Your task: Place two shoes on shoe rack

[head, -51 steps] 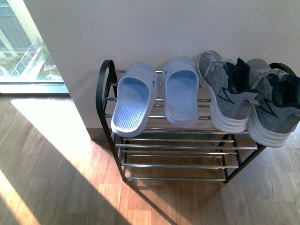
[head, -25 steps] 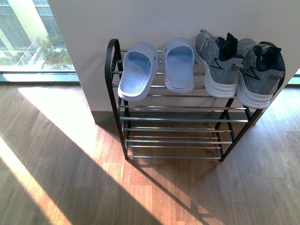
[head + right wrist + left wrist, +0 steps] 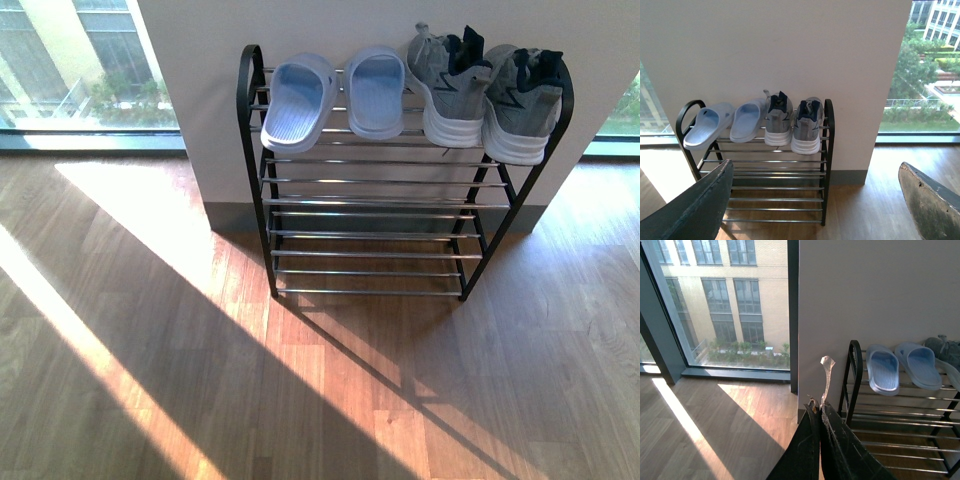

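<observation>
Ahead of my closed left pincer (image 3: 819, 415) and wide-open right pincer (image 3: 815, 200), the sneakers (image 3: 792, 122) look light and soft; I would take hold at the collar.

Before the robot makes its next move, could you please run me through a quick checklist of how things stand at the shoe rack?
1. Both grey sneakers on the shoe rack's top tier: ok.
2. Both blue slides on the same tier, beside the sneakers: ok.
3. Footwear seated securely: ok.
4. Lower tiers free of shoes: ok.
5. Left claw shut, holding nothing: ok.
6. Right claw open, fingers apart, empty: ok.
</observation>
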You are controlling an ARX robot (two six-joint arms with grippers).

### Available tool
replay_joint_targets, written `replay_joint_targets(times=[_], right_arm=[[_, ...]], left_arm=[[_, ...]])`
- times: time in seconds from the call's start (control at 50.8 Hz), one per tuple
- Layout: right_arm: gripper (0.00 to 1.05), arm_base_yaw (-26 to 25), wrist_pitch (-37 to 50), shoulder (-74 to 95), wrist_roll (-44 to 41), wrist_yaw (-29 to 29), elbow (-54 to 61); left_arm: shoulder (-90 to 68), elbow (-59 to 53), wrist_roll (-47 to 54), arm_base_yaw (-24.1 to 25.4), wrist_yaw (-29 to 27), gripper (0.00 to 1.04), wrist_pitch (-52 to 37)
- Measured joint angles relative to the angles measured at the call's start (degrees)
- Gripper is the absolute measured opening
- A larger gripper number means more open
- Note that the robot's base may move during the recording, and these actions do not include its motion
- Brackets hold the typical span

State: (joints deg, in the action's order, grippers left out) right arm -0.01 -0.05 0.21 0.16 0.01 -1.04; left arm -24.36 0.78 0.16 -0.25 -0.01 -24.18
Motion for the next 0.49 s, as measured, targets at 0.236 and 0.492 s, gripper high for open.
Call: replay_joint_targets(times=[0.236,0.492], right_arm=[[0.96,0.0,0.0,0.0,0.0,0.0,0.0],[0.96,0.0,0.0,0.0,0.0,0.0,0.0]], left_arm=[[5.2,0.0,0.0,0.0,0.0,0.01,4.9],[11.1,0.0,0.0,0.0,0.0,0.01,10.8]])
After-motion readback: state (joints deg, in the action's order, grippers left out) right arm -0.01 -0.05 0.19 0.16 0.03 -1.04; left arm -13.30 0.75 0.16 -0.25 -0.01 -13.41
